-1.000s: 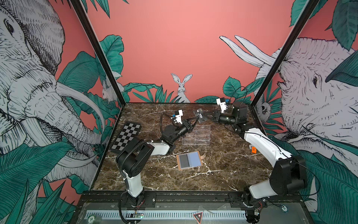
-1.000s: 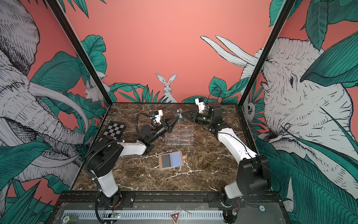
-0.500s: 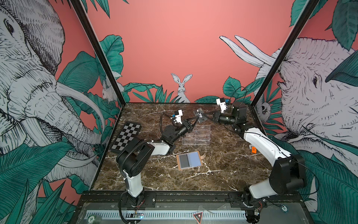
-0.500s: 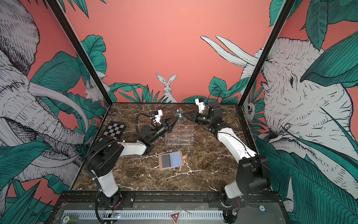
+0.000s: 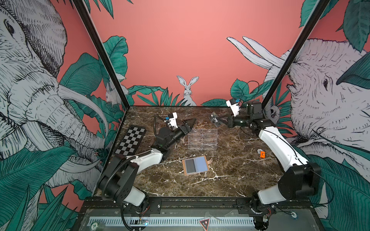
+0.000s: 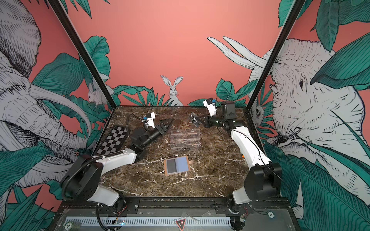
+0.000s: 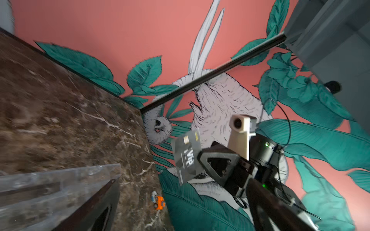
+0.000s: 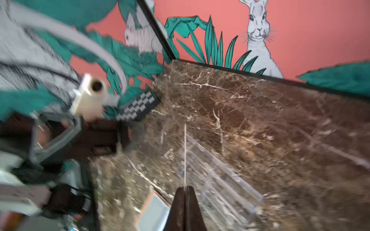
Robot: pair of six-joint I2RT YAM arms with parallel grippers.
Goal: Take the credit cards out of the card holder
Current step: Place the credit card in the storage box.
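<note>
High stereo overview, wrist close-ups, shared table (image 5: 230, 180)

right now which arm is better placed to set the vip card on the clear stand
Right, probably: the right end effector grips the Vip card in the air near the clear stand; the left end effector is open and empty.

A second ago my left fingers (image 5: 190, 121) were pinched on one end of the credit card (image 5: 215, 120) while my right fingers (image 7: 219, 166) were only closing on the other. Now my left fingers have sprung wide apart and drawn back, well clear of it. My right fingers have clamped fully, hold the credit card alone, and have carried it slightly toward their own side.
</note>
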